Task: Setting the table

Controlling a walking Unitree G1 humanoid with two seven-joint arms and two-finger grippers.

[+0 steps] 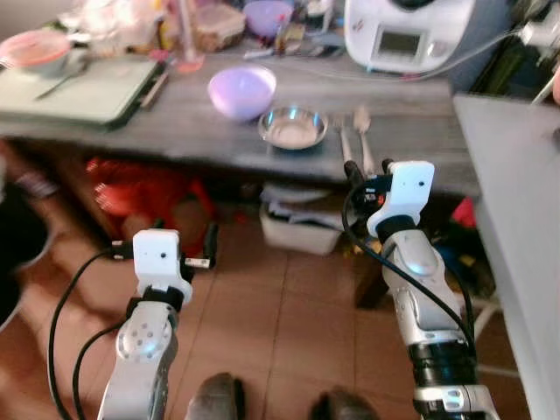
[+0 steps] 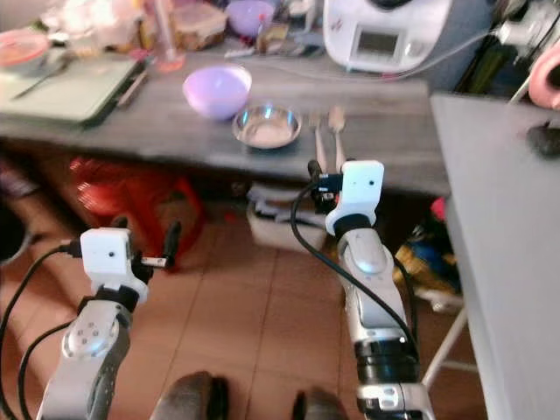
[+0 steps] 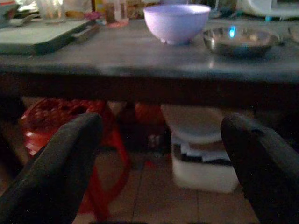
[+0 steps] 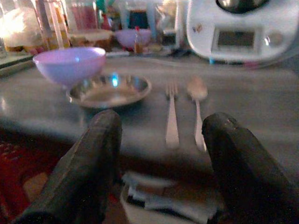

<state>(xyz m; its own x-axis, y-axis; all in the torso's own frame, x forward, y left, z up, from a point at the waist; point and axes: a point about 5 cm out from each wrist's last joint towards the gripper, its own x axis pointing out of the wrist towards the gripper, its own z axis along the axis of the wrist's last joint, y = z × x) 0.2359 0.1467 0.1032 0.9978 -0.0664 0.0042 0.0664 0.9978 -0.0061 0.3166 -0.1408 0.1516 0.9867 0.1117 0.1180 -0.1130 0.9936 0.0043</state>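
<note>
The left gripper (image 3: 161,158) hangs low with fingers spread, holding nothing. The right gripper (image 4: 159,154) waits at the table's (image 1: 420,131) front edge, fingers apart and empty, aimed at the fork (image 4: 171,116) and spoon (image 4: 197,105), probably to grab one. Farther back sit the steel dish (image 1: 292,126) and purple bowl (image 1: 241,91).

on the tabletop (image 1: 201,122) the bowl (image 1: 241,91) sits just left of and behind the steel dish (image 1: 292,127). fork (image 1: 343,138) and spoon (image 1: 363,131) lie side by side right of the dish, the appliance (image 1: 408,33) behind them.
</note>
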